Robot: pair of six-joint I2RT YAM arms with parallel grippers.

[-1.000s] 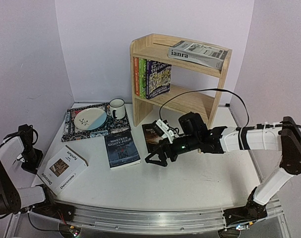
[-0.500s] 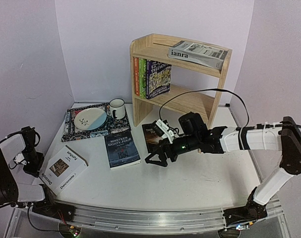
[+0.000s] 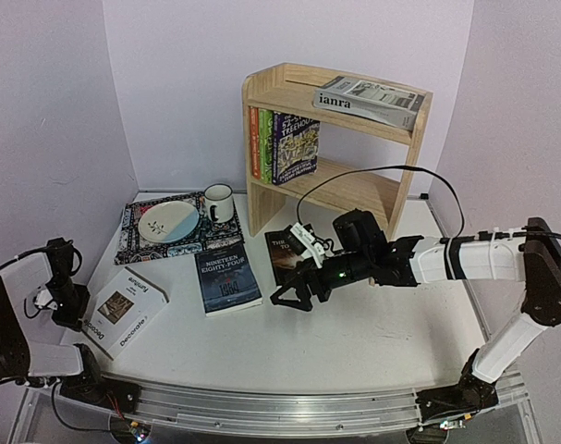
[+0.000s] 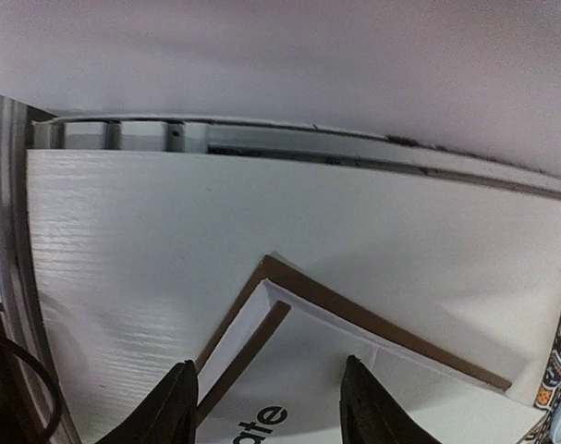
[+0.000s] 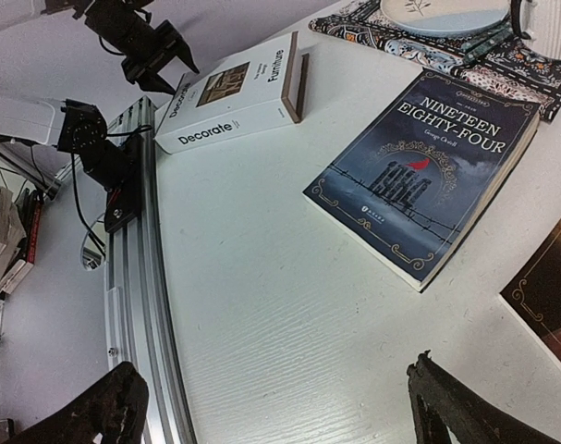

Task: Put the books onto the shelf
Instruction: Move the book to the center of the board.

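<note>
My left gripper (image 3: 75, 313) is open at the left end of the thick white "Decorate" book (image 3: 125, 310), whose spine shows between its fingers (image 4: 180, 412); the book sits tilted. My right gripper (image 3: 289, 298) hangs wide open over bare table, right of the dark blue "Nineteen Eighty-Four" book (image 5: 428, 176), holding nothing. A black book (image 3: 282, 248) lies partly under the right arm. The pine shelf (image 3: 405, 185) carries the grey "ianra" book (image 3: 368, 100) flat on top and three colourful paperbacks (image 3: 285, 146) upright on the lower tier.
A patterned placemat (image 3: 132, 248) with a plate (image 3: 167, 220) and a white mug (image 3: 218, 202) lies at the back left. The metal rail (image 3: 289, 412) runs along the table's near edge. Walls close in on the left, the back and the right.
My left gripper moved in toward the "Decorate" book and pushed it a little to the right with the fingers still open. The book turned and tipped up slightly. The right arm has not moved.
</note>
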